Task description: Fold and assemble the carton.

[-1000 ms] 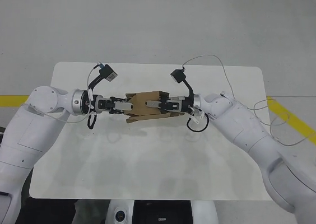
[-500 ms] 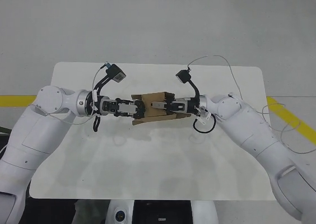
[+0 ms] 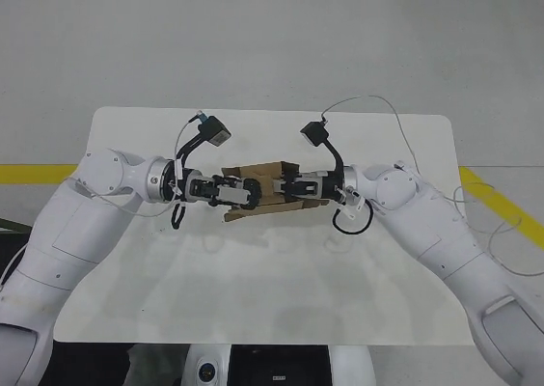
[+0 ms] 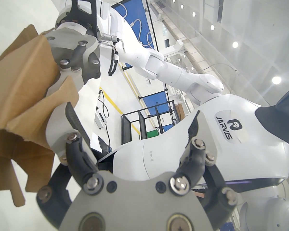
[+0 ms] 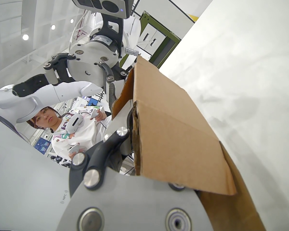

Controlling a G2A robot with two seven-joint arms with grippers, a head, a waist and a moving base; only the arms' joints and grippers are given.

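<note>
Carton (image 5: 173, 150): brown, partly folded, over the middle of the surface (image 3: 253, 280), between the 2 hands.
Left hand (image 4: 133, 116): fingers spread, 1 against a flap.
Right hand (image 4: 59, 82): pinching the carton's opposite end.

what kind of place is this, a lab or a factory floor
Probably a robotics test hall: rows of ceiling lights high overhead, a yellow floor line, metal racks, and a carton held over a white table.
</note>
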